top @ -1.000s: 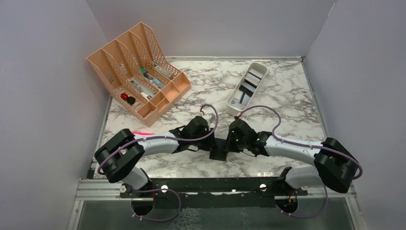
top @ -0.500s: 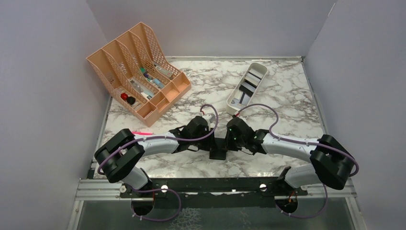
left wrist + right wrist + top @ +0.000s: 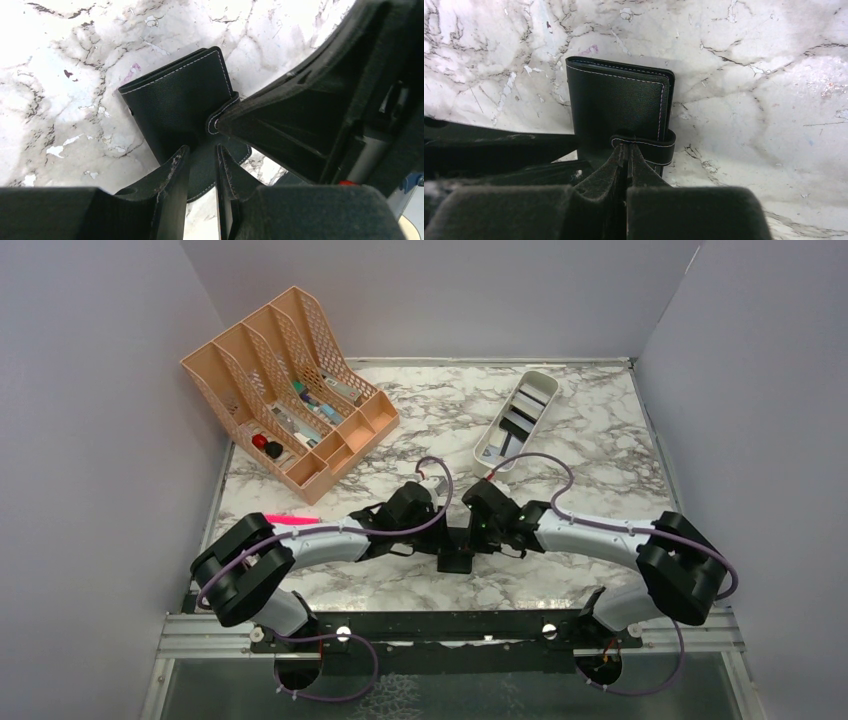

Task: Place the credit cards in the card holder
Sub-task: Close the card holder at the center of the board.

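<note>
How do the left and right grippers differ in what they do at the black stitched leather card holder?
The left gripper has its jaws slightly apart, with nothing between them, just above the black leather card holder; the right gripper has its jaws pressed shut. The left hovers over the holder's body; the right pinches its stitched closure strap. Both are at the same holder, facing each other.

peach desk organizer [image 3: 290, 380], rear left | marble table [image 3: 600, 470]
</note>
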`<action>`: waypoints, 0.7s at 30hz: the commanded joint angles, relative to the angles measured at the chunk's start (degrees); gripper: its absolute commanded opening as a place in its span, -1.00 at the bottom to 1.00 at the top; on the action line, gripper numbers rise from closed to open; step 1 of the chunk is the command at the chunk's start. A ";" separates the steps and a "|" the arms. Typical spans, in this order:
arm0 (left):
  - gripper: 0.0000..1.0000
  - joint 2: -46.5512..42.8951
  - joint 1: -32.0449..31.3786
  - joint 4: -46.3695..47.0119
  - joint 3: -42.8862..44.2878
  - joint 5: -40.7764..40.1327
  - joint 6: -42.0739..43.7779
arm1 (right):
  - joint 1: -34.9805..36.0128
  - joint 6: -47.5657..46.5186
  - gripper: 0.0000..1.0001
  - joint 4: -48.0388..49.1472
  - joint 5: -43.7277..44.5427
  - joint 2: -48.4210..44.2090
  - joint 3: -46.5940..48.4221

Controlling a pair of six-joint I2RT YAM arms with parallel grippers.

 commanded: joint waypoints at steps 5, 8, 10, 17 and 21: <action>-0.44 -4.53 -0.25 -0.14 -2.75 -3.68 -0.83 | 0.08 -0.04 -0.91 -10.82 7.33 5.44 0.31; -0.45 -4.32 -0.27 0.18 -4.11 -3.99 -1.43 | -0.30 -0.33 -0.90 -10.92 6.65 7.72 1.11; -0.45 -4.67 -0.30 0.95 -5.18 -3.82 -1.94 | -0.93 -0.76 -0.90 -10.10 5.60 9.09 0.84; -0.45 -7.38 -0.25 0.93 -7.36 -4.05 -2.61 | -3.09 -3.11 -0.90 -8.33 1.69 11.72 -0.37; -0.45 -9.15 -0.27 -0.51 -6.73 -4.25 -2.83 | -3.10 -4.55 -0.91 -10.65 0.37 10.37 2.61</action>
